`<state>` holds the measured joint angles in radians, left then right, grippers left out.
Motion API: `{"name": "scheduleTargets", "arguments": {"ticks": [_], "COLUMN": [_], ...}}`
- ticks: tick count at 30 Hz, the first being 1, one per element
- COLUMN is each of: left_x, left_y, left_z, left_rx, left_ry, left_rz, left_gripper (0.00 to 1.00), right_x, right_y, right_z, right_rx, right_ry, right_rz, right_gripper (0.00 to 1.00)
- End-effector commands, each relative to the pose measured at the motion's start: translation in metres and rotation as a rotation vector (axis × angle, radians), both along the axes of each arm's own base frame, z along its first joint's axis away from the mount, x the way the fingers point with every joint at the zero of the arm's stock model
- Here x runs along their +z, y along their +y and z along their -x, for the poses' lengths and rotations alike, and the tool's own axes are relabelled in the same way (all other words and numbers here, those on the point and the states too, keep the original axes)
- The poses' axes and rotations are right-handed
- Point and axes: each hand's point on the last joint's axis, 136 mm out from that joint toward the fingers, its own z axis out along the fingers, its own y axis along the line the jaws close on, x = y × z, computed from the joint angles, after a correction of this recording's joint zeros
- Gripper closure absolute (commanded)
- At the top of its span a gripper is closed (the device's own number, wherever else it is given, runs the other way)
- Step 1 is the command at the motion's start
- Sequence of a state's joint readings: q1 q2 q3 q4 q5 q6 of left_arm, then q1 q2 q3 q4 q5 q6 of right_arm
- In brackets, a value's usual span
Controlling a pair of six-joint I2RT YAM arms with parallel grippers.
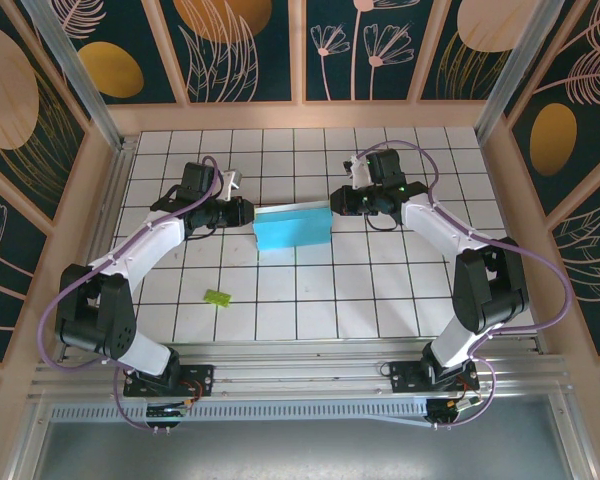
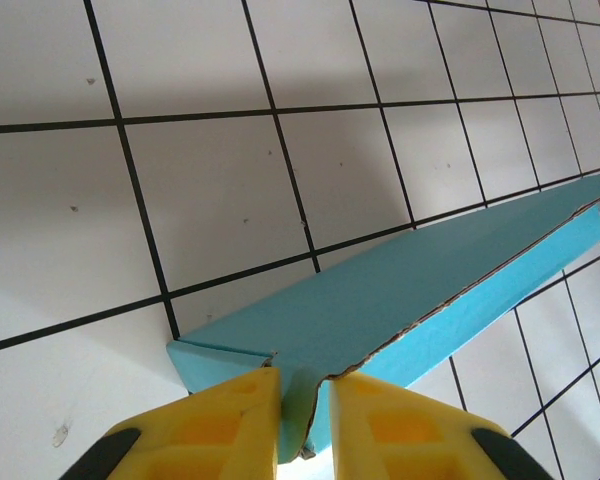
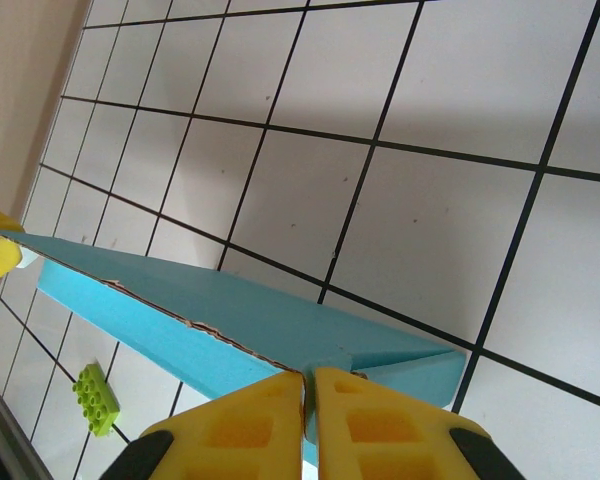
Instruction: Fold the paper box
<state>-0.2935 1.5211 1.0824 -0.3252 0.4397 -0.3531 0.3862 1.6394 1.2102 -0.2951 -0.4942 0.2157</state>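
Note:
The paper box [image 1: 292, 228] is a turquoise folded shape in the middle of the tiled table, held between both arms. My left gripper [image 1: 248, 212] is at its left end. In the left wrist view the yellow fingers [image 2: 230, 425] are shut on the box's end wall [image 2: 305, 405], with the long turquoise panel [image 2: 400, 300] running away from them. My right gripper [image 1: 335, 203] is at the right end. There its jaws [image 3: 309, 400] pinch a thin cardboard edge of the box [image 3: 230, 300] where two panels meet along a torn-looking brown seam.
A small lime-green brick [image 1: 217, 297] lies on the tiles in front of the left arm, also seen below the box [image 3: 94, 398]. Wooden walls [image 1: 100, 200] fence the white gridded table [image 1: 380, 290] on three sides. A metal rail [image 1: 300, 360] runs along the near edge.

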Motion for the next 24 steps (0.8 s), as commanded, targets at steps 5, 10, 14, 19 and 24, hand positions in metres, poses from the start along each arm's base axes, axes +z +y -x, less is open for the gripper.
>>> {"name": "scheduleTargets", "arguments": {"ticks": [5, 10, 14, 19, 24], "left_x": [0.0115, 0.0153, 0.0138, 0.0132, 0.0160], "left_y": [-0.0016, -0.0023, -0.0017, -0.0007, -0.0045], "left_z": [-0.0008, -0.0021, -0.0024, -0.0028, -0.0034], "left_rx": [-0.003, -0.004, -0.002, 0.003, 0.001], "left_ry": [-0.020, -0.024, -0.021, -0.018, -0.016], "left_rz": [0.008, 0.014, 0.006, 0.003, 0.030], "left_gripper": [0.81, 0.81, 0.80, 0.81, 0.84], "right_x": [0.0066, 0.0064, 0.0068, 0.0070, 0.0094], "right_y": [0.0042, 0.0044, 0.0039, 0.0043, 0.0052], "right_z": [0.0044, 0.0056, 0.0051, 0.0054, 0.0052], "right_rx": [0.016, 0.017, 0.017, 0.017, 0.005], "right_ry": [-0.019, -0.018, -0.022, -0.019, -0.018], "right_rz": [-0.020, -0.021, -0.020, -0.023, -0.039], "right_gripper": [0.88, 0.88, 0.88, 0.89, 0.89]}}
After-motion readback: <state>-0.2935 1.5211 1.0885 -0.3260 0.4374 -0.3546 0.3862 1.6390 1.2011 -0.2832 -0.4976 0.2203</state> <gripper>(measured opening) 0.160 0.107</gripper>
